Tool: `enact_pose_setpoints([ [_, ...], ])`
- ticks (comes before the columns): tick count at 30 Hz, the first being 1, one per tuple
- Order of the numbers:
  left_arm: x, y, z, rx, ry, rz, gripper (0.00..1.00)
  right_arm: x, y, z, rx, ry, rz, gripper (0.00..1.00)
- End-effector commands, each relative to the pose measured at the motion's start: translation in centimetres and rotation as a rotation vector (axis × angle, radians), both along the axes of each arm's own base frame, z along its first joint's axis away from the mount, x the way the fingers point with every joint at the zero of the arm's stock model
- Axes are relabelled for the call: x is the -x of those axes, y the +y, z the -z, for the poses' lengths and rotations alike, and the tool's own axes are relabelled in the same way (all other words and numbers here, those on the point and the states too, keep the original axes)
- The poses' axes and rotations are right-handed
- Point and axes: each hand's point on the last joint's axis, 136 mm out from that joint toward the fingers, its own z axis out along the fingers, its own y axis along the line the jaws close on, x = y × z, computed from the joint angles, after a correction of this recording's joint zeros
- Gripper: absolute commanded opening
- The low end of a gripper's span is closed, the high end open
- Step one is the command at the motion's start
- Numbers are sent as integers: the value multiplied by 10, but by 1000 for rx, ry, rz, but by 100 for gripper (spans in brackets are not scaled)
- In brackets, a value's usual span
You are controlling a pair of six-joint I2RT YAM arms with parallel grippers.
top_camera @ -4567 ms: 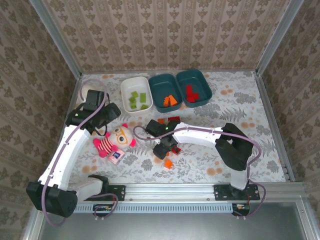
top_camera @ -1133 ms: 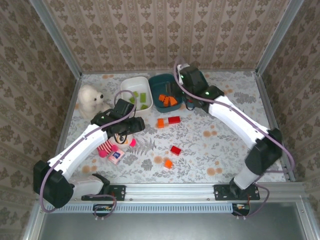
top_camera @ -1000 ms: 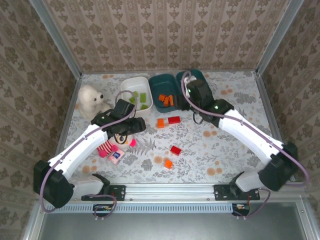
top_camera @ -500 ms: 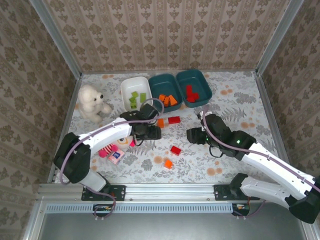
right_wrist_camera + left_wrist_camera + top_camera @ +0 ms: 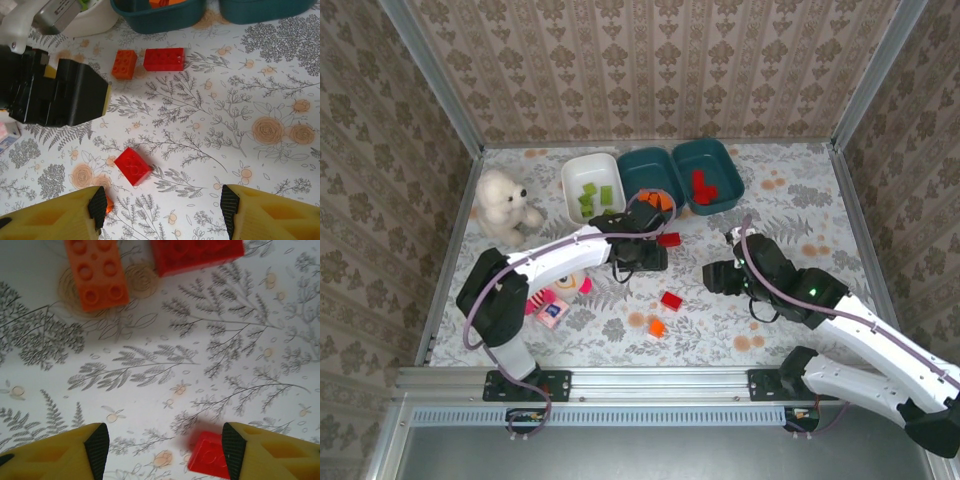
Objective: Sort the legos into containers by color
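Floral tabletop [image 5: 800,200]. Nearest the bases, loose orange lego [image 5: 657,327] and red lego [image 5: 671,300]. Just past, right gripper [image 5: 162,202] and left gripper [image 5: 160,440], both spread apart, empty. Farther, long red lego [image 5: 164,59] beside second orange lego [image 5: 124,64]. Rearmost, white tray [image 5: 572,178], two teal trays [image 5: 632,170], part-filled.

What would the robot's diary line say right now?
left gripper: open, empty | right gripper: open, empty | unsorted: long red brick, small red brick, two orange bricks

No text, number or brand is legible; the card [image 5: 550,313] beside the doll [image 5: 565,283] is too small.
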Motion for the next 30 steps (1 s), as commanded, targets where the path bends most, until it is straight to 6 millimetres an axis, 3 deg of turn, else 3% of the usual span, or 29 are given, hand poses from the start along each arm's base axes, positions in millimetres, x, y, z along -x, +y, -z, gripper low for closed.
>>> enact_pose_setpoints([
  [1, 9, 2, -1, -43, 13, 11, 64, 0, -8, -16, 22, -48, 8, 65],
  [3, 13, 7, 1, -42, 14, -1, 64, 1, -1, -18, 26, -53, -47, 65],
  [5, 13, 14, 0, -39, 8, -28, 64, 3, 6, -7, 61, -3, -91, 65],
  [8, 12, 23, -4, -16, 3, -86, 64, 9, 27, 30, 139, 141, -196, 64],
  [11, 12, 38, -9, 15, 3, -164, 64, 13, 49, 58, 241, 179, -301, 64],
  [18, 29, 96, 1, 34, 54, -340, 64, -2, 88, 114, 382, 276, -428, 66],
  [23, 33, 116, -8, 47, 33, -379, 63, -10, 100, 144, 467, 341, -491, 73],
  [30, 32, 123, -13, 55, 22, -397, 63, -10, 99, 169, 515, 386, -504, 67],
])
